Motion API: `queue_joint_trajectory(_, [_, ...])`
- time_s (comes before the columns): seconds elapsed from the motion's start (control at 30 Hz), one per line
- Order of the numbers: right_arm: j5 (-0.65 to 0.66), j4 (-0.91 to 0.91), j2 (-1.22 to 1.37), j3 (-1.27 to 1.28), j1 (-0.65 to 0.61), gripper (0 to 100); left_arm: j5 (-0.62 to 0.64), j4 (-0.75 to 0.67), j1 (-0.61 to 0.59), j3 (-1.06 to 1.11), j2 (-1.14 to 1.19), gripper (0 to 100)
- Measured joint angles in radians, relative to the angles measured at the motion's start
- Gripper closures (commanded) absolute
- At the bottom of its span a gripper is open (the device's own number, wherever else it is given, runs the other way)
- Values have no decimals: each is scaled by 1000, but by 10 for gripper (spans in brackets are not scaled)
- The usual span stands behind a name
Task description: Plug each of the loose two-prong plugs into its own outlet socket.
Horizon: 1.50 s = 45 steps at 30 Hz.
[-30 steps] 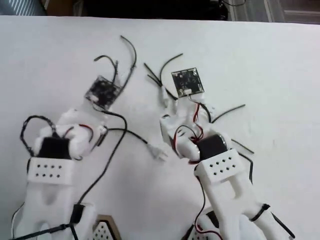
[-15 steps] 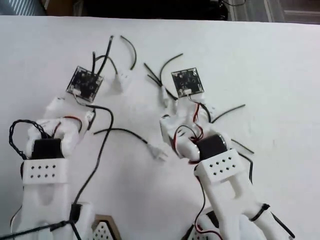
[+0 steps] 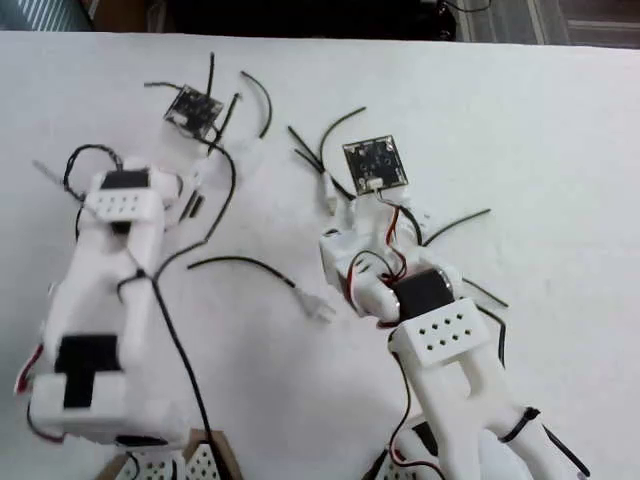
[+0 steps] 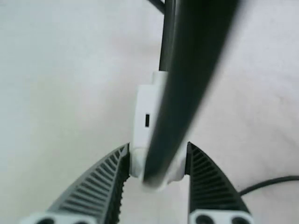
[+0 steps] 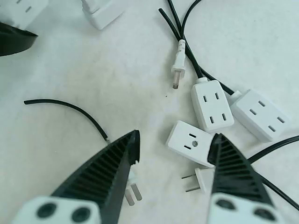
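**Plug work: left arm stretches out, load in its grip**

Over the last second the left arm has extended toward the table's far side. The left gripper [image 4: 157,146] is clenched on a white connector [image 4: 142,116] with a black cord [image 4: 187,70] lying across it. Plug or socket, I cannot tell, so a mating is probably being set up. The right gripper [image 5: 176,135] hangs released above the pile. Counted there: three loose plugs [image 5: 178,56], three outlet blocks [image 5: 212,105], and two more white blocks [image 5: 100,13] beyond.

My left gripper [image 4: 157,147] pinches a white block [image 4: 144,116] between both fingers; my right gripper [image 5: 176,136] (its arm folded) stands wide open.
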Motion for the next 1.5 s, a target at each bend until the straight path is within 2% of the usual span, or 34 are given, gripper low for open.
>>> queue_joint_trajectory(0.1, [0,0,0,0,0,762,0,0,-9,-112,158,719])
queue_joint_trajectory(0.27, [0,0,0,0,0,762,26,75,-14,-244,290,705])
queue_joint_trajectory(0.5, [0,0,0,0,0,762,37,267,-14,-384,278,705])
queue_joint_trajectory(0.73, [0,0,0,6,0,762,80,384,-14,-384,84,705])
queue_joint_trajectory(0.97, [3,2,-2,18,0,762,98,391,2,-157,-264,707])
queue_joint_trajectory(1.13, [100,57,-2,18,-37,762,100,391,9,55,-532,710])
queue_joint_trajectory(1.37, [210,157,-2,18,-120,762,133,390,-80,313,-825,710])
queue_joint_trajectory(1.5, [245,212,0,18,-170,762,135,322,-150,483,-953,710])
